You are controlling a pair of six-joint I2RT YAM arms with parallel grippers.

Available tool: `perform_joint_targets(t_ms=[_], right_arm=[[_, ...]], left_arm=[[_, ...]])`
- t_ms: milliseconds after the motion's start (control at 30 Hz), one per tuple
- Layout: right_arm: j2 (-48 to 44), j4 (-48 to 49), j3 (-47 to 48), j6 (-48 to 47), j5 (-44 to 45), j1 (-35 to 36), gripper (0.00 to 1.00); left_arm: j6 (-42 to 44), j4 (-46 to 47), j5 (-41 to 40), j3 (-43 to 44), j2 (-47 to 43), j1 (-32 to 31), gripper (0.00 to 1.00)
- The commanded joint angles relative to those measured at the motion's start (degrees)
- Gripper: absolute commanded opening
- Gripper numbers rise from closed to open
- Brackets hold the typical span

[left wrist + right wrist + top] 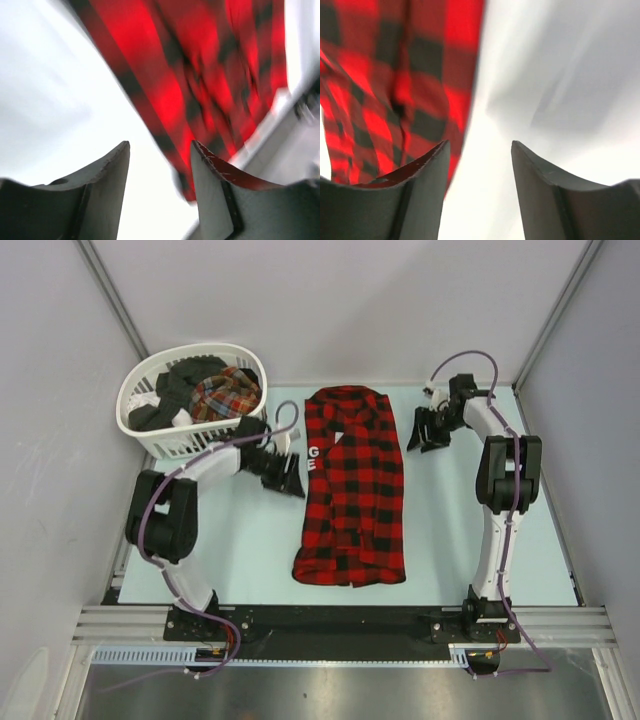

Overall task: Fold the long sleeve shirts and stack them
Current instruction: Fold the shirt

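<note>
Red-and-black checked shirt [352,490] (white basket [186,445])

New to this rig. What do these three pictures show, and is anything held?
Two robot arms stand at the near edge of a pale table. The wide picture looks down from above; the other two come from cameras on each wrist, showing that arm's own fingers. A red-and-black checked shirt lies flat between the arms. A white basket, far left, holds more clothes, including a plaid shirt. The left pincer and right pincer are open, holding nothing.
</note>
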Motion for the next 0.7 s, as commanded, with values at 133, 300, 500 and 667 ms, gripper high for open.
perform_joint_targets(t_ms=[133,300,500,667], right_arm=[[4.9,15.9,6.5,10.1,1.2,0.9,0.5],[5.9,22.6,6.2,13.1,5.9,2.9,0.5],[9.4,24.9,7.7,17.5,10.6,5.0,0.51],[12.0,25.2,8.5,19.5,11.2,5.7,0.5]], left_arm=[[-4.3,8.9,-20.3,21.9,15.5,-4.3,0.54],[-5.2,11.4,-28.9,29.6,21.5,-5.5,0.47],[-5.8,11.8,-32.8,34.6,26.6,-5.4,0.4],[-6.7,10.8,-35.2,37.7,29.8,-4.4,0.4]])
